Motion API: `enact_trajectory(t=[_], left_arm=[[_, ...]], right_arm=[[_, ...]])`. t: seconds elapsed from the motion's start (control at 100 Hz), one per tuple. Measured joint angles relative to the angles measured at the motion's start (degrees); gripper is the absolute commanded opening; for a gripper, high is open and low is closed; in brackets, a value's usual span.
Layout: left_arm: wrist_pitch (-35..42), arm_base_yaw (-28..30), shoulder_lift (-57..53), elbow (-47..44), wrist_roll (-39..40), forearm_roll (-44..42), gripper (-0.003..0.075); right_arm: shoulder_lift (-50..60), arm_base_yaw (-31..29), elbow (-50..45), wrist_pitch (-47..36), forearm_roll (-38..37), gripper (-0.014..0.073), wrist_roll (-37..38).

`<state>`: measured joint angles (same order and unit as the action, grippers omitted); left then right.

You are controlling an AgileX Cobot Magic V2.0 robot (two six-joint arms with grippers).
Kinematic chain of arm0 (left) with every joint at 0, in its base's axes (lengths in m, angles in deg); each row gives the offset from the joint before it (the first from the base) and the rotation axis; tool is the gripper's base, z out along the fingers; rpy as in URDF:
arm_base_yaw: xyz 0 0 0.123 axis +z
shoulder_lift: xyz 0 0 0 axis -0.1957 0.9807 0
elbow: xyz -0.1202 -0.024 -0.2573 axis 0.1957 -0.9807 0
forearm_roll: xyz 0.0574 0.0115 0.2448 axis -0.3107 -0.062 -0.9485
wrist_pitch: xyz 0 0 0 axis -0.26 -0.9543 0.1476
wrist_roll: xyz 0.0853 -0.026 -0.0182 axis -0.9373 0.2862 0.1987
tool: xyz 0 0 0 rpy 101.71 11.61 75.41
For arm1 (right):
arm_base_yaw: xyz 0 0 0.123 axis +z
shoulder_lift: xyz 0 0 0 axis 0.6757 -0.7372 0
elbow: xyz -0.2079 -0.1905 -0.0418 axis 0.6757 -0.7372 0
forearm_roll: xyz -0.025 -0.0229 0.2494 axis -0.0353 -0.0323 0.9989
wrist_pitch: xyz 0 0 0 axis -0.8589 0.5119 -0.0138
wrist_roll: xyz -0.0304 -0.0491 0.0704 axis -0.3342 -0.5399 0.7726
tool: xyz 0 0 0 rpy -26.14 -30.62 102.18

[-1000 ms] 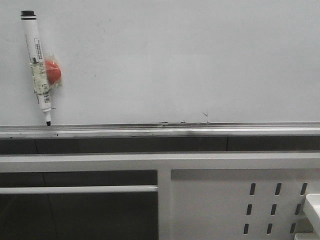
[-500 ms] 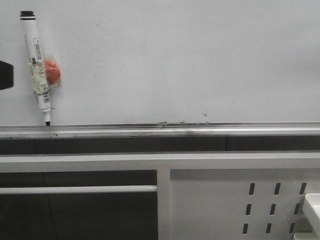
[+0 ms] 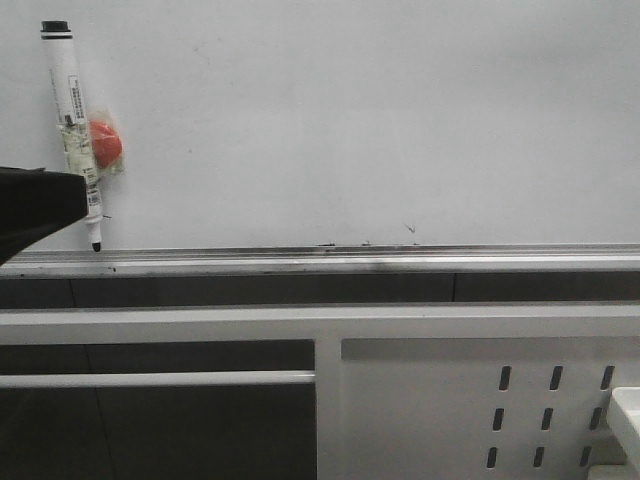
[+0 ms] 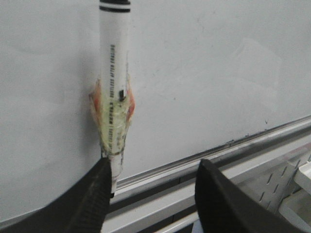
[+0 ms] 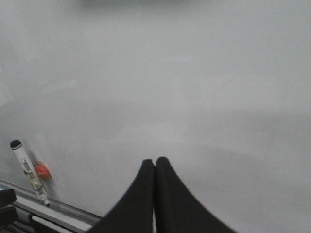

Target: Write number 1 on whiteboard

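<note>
Beside marker (image 3: 74, 110), left gripper (image 4: 150, 189) apparently advanced

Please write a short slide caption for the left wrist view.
Open left gripper nears the uncapped marker stuck on the unmarked whiteboard.

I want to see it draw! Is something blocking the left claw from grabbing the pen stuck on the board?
Nothing visible does. The left gripper is open, and the marker hangs on the whiteboard right ahead of it, near one finger.
</note>
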<state>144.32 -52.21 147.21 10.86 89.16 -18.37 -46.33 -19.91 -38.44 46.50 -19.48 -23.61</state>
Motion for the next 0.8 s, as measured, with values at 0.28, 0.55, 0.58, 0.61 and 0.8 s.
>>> enact_trajectory(t=[0.28, 0.55, 0.58, 0.61, 0.8], left_arm=[[5.5, 0.0, 14.82, 1.97, 0.0, 3.08, 0.0348], [5.76, 0.0, 15.64, 2.72, 0.0, 6.98, 0.0348], [5.76, 0.0, 15.64, 2.97, 0.0, 7.15, 0.0348], [5.76, 0.0, 15.64, 3.34, 0.0, 7.25, 0.0348], [5.78, 0.0, 15.64, 6.18, 0.0, 7.38, 0.0348]], right_arm=[[0.0, 0.24, 0.0, -2.88, 0.0, -0.0069, 0.0], [0.0, 0.24, 0.0, -3.8, 0.0, -0.0069, 0.0], [0.0, 0.24, 0.0, -3.93, 0.0, -0.0069, 0.0], [0.0, 0.24, 0.0, -4.03, 0.0, -0.0069, 0.0], [0.0, 0.24, 0.0, -4.66, 0.0, -0.0069, 0.0]])
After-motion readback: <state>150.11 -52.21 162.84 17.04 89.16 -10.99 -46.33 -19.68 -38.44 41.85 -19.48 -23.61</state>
